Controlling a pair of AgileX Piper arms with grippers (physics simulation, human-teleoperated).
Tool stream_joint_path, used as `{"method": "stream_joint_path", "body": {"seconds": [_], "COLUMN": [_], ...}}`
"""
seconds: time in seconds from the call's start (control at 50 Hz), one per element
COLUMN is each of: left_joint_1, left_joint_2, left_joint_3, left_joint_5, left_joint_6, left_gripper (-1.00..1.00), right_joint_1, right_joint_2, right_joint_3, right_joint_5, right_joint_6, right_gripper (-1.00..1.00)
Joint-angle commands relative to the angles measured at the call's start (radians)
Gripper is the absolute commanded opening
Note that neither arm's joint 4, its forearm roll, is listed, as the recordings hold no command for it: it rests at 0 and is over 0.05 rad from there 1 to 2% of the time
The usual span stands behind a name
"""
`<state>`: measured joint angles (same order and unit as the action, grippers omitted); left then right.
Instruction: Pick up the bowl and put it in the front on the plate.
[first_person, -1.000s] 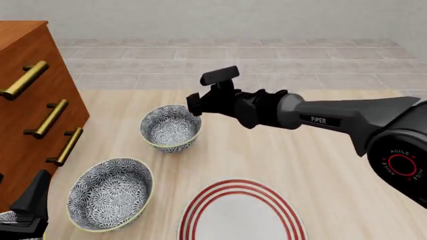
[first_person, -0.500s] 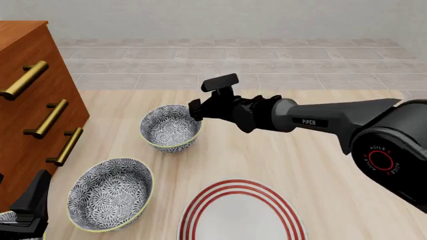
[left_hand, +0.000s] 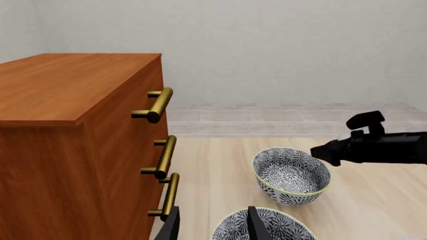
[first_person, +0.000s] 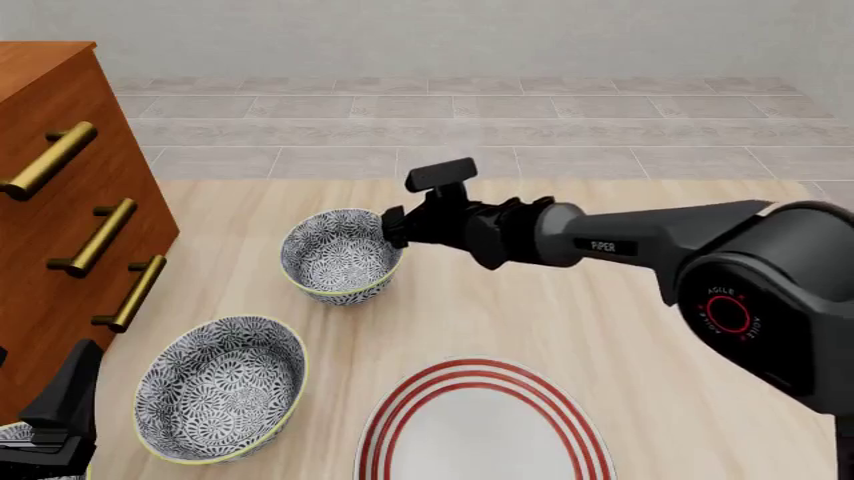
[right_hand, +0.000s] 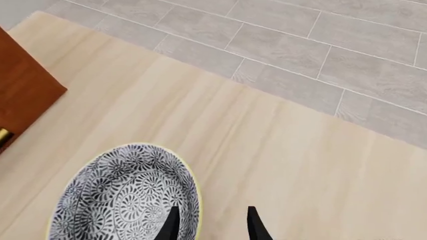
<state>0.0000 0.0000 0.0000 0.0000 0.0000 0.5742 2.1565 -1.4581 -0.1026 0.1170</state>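
Right gripper hovered at the right rim of the far bowl, jaws apart, one finger over the rim, gripping nothing. Near bowl sat front-left on the table, just beside the plate. Left gripper rested low by the dresser, jaws parted, empty.

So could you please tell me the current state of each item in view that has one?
Far bowl: upright, empty, on the table.
Near bowl: upright, empty, ungrasped.
Plate: flat, bare.
Right hand: open, straddling the far bowl's rim.
Left hand: open, holding nothing.
Drawers: closed.
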Motion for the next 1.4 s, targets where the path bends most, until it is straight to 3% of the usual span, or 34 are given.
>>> {"method": "stream_joint_path", "body": {"seconds": [0.02, 1.22, 1.24, 1.4], "left_joint_1": [0.0, 0.0, 0.0, 0.0], "left_joint_2": [0.0, 0.0, 0.0, 0.0], "left_joint_3": [0.0, 0.0, 0.0, 0.0], "left_joint_5": [0.0, 0.0, 0.0, 0.0], "left_joint_6": [0.0, 0.0, 0.0, 0.0], "left_gripper": [1.0, 1.0, 1.0, 1.0], "right_joint_1": [0.001, 0.03, 0.022, 0.02], "right_joint_2": [0.023, 0.112, 0.115, 0.089], "right_joint_3": [-0.021, -0.088, -0.096, -0.069], "right_joint_5": [0.014, 0.055, 0.063, 0.042], "right_joint_6": [0.007, 0.033, 0.03, 0.03], "right_gripper": [1.0, 1.0, -1.0, -1.0]}}
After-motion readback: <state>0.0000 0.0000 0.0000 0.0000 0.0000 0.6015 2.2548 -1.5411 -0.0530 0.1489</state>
